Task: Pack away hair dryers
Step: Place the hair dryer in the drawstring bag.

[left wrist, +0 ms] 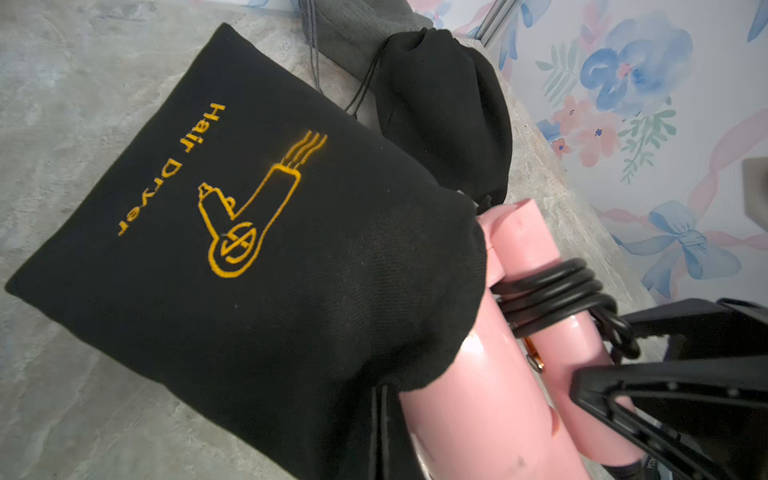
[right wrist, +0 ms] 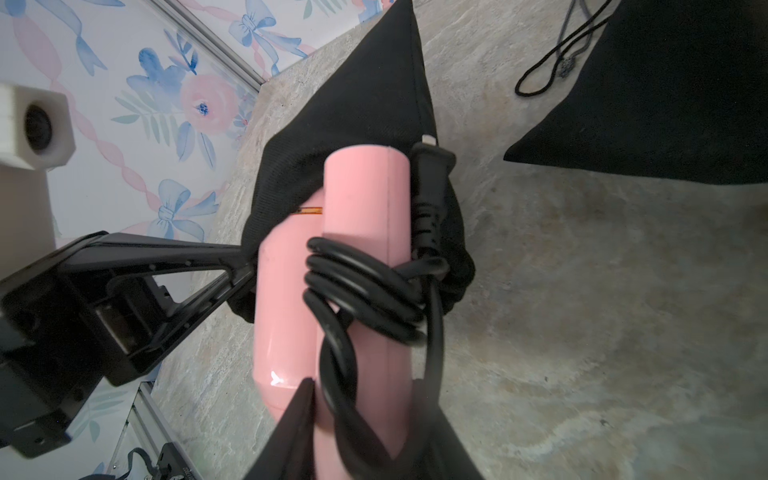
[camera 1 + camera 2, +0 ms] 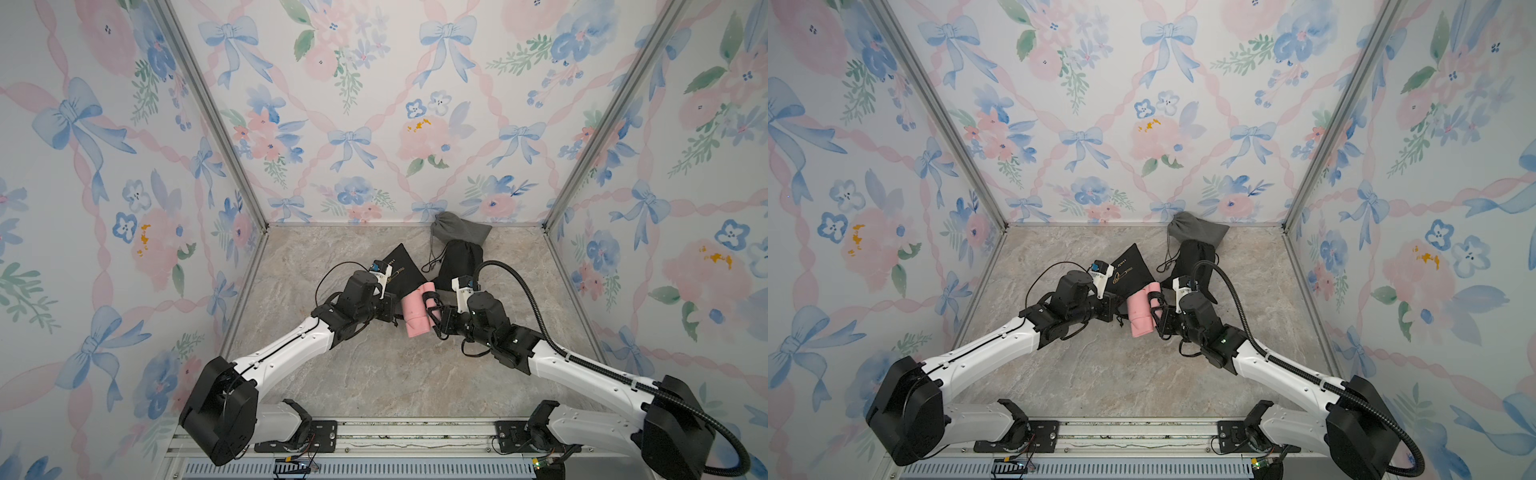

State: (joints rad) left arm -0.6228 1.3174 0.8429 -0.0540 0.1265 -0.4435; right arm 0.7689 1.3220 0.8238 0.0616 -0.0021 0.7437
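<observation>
My right end effector (image 2: 361,428) is clamping the pink hair dryer (image 3: 417,309), which is lying just below the middle of the frame in both top views, partly inside the black pouch (image 1: 270,299). My left end effector (image 2: 248,266) is pinching the pouch's mouth edge, fully closed.

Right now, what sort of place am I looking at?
Probably a robot test booth: flowered wall panels in metal framing, a marble-look tabletop, a left arm and a right arm mounted on a front rail, with a pink hair dryer partly inside a black pouch.
</observation>
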